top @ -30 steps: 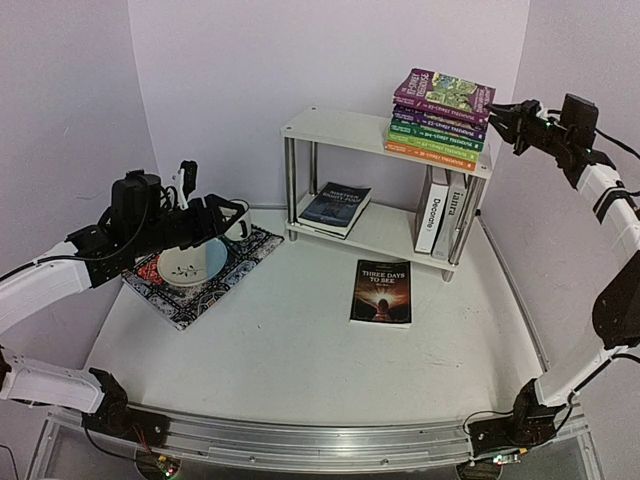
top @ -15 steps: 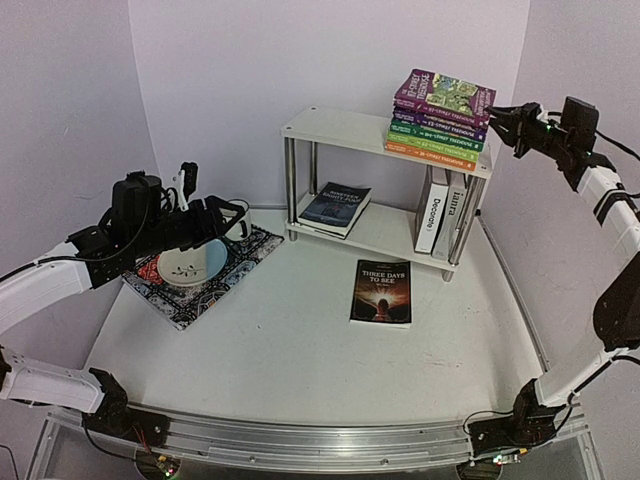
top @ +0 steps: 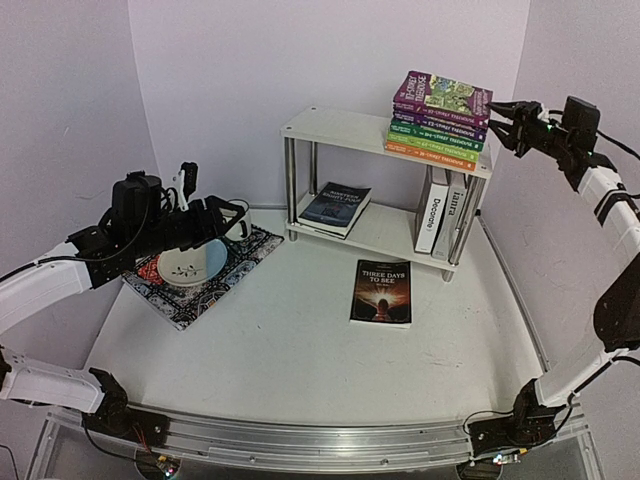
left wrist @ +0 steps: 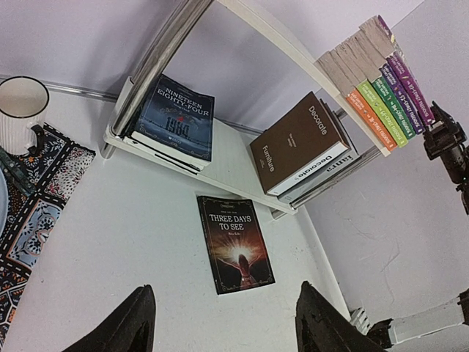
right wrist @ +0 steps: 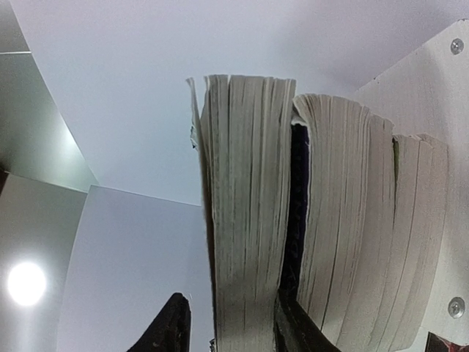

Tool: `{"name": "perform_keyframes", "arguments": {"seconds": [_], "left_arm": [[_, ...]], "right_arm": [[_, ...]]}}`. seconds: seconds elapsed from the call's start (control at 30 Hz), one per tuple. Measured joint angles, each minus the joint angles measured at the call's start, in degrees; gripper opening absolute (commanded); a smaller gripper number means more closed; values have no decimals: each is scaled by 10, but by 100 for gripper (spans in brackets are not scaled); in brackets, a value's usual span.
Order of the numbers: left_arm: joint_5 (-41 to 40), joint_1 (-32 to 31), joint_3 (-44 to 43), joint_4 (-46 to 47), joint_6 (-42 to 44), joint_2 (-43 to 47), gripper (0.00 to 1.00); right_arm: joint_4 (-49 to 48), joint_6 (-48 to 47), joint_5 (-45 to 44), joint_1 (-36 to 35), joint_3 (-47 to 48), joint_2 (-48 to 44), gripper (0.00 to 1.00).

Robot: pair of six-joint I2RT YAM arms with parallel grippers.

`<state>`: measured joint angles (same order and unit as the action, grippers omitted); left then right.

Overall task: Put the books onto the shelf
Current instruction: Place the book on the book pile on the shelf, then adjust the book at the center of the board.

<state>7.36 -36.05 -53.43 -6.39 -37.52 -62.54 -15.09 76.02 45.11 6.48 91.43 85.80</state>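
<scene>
1. White shelf (top: 340, 128): two flat boards on metal tube legs, standing at the far side of the bench (top: 290, 350). All the books are to go here.
2. Stack of paperbacks (top: 432, 140): on the right end of the top board, orange at the bottom with green and purple above. They lie flat, probably so the pile sits steady.
3. Purple top book (top: 443, 95): resting on the stack, its page edge turned toward the right arm.
4. Right tool (top: 508, 110): raised level with the top of the stack, at its right end.
   - The wrist view shows the fingers (right wrist: 168, 326) on either side of the top book's page block.
   - A gap shows beside one finger, so the jaws stand apart and are not clamped.
   - This reads as a release rather than a grip.
5. Dark-covered book (top: 334, 208): lying flat at the left of the lower board.
6. Two large volumes (top: 440, 212): upright at the right end of the lower board, beside the legs, which appear to keep them from toppling.
7. Black paperback (top: 381, 291): flat on the bench in front of the shelf, well apart from both arms. It is the only book seen off the shelf and is judged the next to collect.
8. Left tool (top: 225, 215): hovering over the placemat (top: 200, 290) and bowl (top: 185, 265). Its fingers are spread wide with nothing between them, and it is apparently parked clear of the shelf.
9. Mug (left wrist: 20, 110): white, on the placemat, and not part of the task.
</scene>
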Motion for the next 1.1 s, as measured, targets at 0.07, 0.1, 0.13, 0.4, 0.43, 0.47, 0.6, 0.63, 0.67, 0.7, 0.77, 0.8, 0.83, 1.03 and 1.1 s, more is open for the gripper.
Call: {"name": "perform_keyframes", "arguments": {"seconds": [0.07,0.1,0.13,0.4,0.43,0.47,0.6,0.63,0.67,0.7,0.77,0.8,0.83,1.03,1.1], "left_arm": [[0,0,0,0,0,0,67],[0,0,0,0,0,0,67],[0,0,0,0,0,0,67],[0,0,0,0,0,0,67],[0,0,0,0,0,0,67],[0,0,0,0,0,0,67],[0,0,0,0,0,0,67],[0,0,0,0,0,0,67],[0,0,0,0,0,0,67],[0,0,0,0,0,0,67],[0,0,0,0,0,0,67],[0,0,0,0,0,0,67],[0,0,0,0,0,0,67],[4,0,2,5,0,-2,68],[9,0,7,10,-1,-6,68]], "right_arm": [[1,-2,1,0,3,0,46],[3,-4,1,0,6,0,49],[6,-6,0,0,9,0,52],[48,-47,-11,0,25,-7,60],[55,-54,-14,1,27,-8,61],[63,-61,-18,1,29,-10,61],[94,-88,-33,3,34,-21,62],[102,-94,-37,4,36,-23,62],[110,-100,-41,4,40,-24,62],[119,-107,-45,4,45,-26,62],[134,-124,-54,5,52,-30,63],[142,-133,-60,6,54,-34,64],[150,-142,-66,6,54,-40,64],[193,-201,-92,6,1,-121,65],[199,-220,-96,6,-47,-164,64]]}}
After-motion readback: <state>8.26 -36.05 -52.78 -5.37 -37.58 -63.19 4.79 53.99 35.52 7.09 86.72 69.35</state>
